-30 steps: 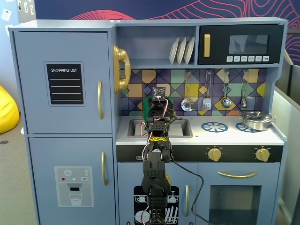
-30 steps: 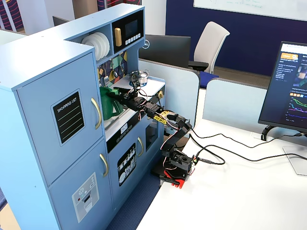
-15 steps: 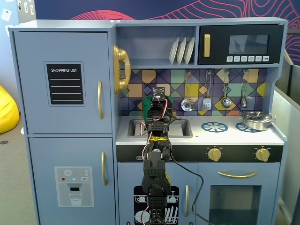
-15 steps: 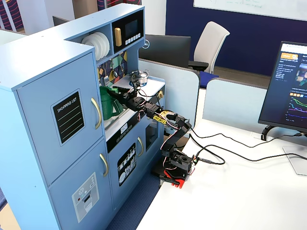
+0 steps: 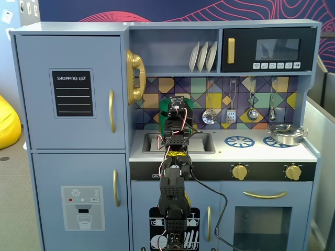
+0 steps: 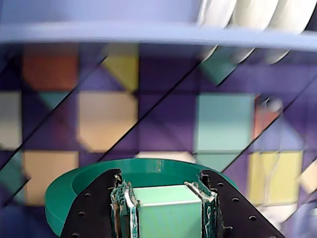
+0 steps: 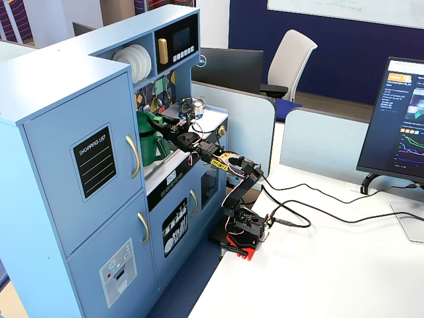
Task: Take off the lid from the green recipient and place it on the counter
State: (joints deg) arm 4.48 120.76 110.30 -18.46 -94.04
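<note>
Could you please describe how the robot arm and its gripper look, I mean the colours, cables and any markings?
The arm is built of black plastic segments, with a yellow-and-black patterned band near its middle. Thin red, white and black wires run along it, and a thick black cable leaves its side. The gripper has two black fingers dotted with small holes.

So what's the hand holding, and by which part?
The hand holds the lid by its centre knob, pinched between both fingers.
</note>
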